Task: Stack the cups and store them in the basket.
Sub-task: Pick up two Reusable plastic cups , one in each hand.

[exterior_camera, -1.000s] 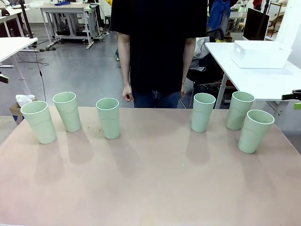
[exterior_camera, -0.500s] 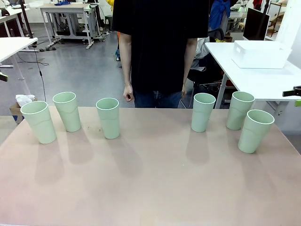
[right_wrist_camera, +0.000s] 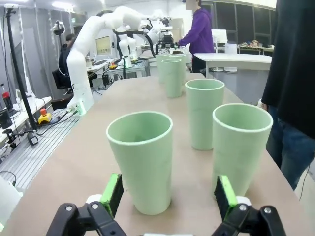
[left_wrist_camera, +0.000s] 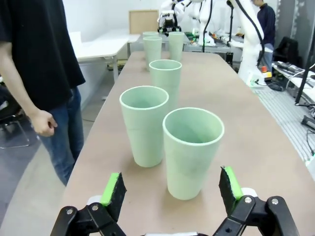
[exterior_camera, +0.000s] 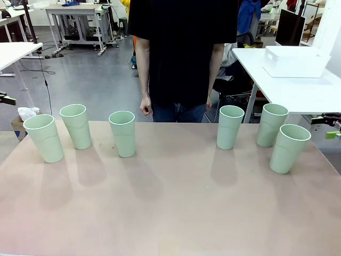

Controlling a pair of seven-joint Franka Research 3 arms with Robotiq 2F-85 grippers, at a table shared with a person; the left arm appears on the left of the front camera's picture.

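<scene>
Each arm sits at its own end of the table [exterior_camera: 176, 213]. The left gripper [left_wrist_camera: 172, 187] has its fingers spread wide, and the left end cup [left_wrist_camera: 193, 150] stands upright dead ahead, in line with the gap. The right gripper [right_wrist_camera: 168, 192] is equally spread, with the right end cup [right_wrist_camera: 141, 160] upright, slightly off-centre. All six cups [exterior_camera: 123, 133] stand apart, unstacked. Beyond the person [exterior_camera: 181, 53], the basket [exterior_camera: 295, 61] rests on a white side table [exterior_camera: 287, 93], nearer the right arm.

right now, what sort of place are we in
Most likely a robotics lab: the robot's white left arm, a red emergency-stop button near its base, and more white workbenches across a bare grey floor.
</scene>
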